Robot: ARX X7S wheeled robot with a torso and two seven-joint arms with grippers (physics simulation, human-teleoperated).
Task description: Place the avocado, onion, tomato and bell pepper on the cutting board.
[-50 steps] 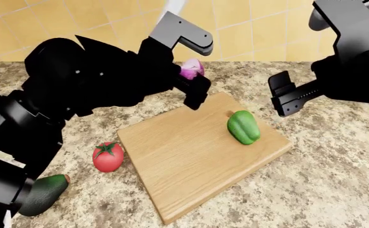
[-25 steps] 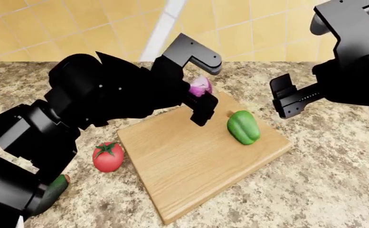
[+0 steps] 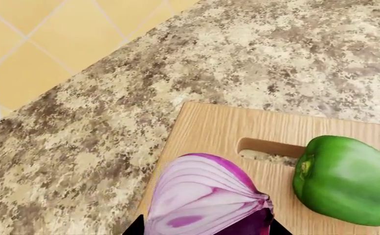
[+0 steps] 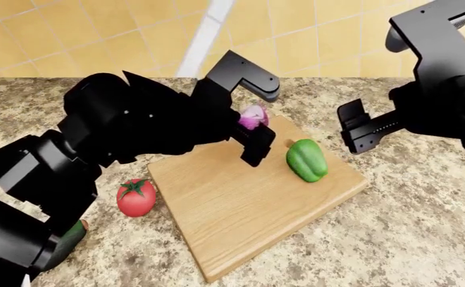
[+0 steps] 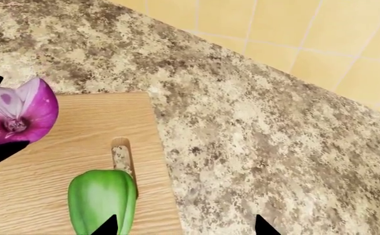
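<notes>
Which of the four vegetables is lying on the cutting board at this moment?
Only the bell pepper rests on the cutting board. The onion is held above it by the left gripper; tomato and avocado lie on the counter.

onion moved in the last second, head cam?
Yes. The onion, held in the left end effector, has shifted toward the bell pepper and now hangs over the cutting board's far edge.

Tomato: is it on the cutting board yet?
No, the tomato sits on the counter beside the cutting board.
</notes>
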